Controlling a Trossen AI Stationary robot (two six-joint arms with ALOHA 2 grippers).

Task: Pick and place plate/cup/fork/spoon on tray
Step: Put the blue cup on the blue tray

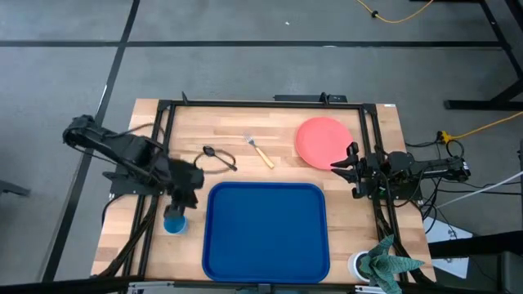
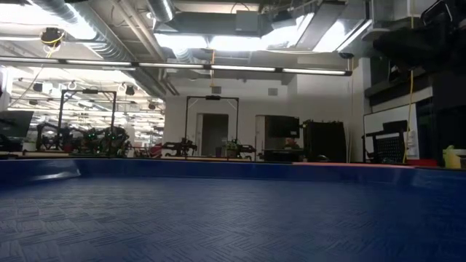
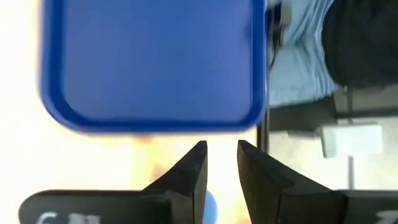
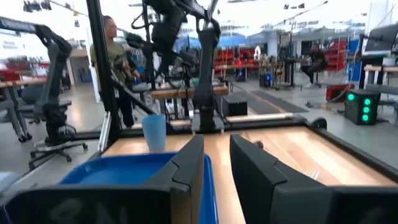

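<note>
Small round light-blue cup (image 1: 175, 222): upright on the wooden table (image 1: 245, 122), directly beneath the left gripper (image 1: 181, 198), whose fingers (image 3: 194, 168) stand narrowly parted above it, holding nothing. Large dark-blue rectangular tray (image 1: 265, 233): bare, between both claws. Round salmon-pink plate (image 1: 324, 140): just beyond the right gripper (image 1: 341, 166), its fingers (image 4: 189, 163) slightly apart, empty. Dark spoon (image 1: 217, 155) and tan-handled fork (image 1: 261, 151): beyond the tray, between plate and left claw.
</note>
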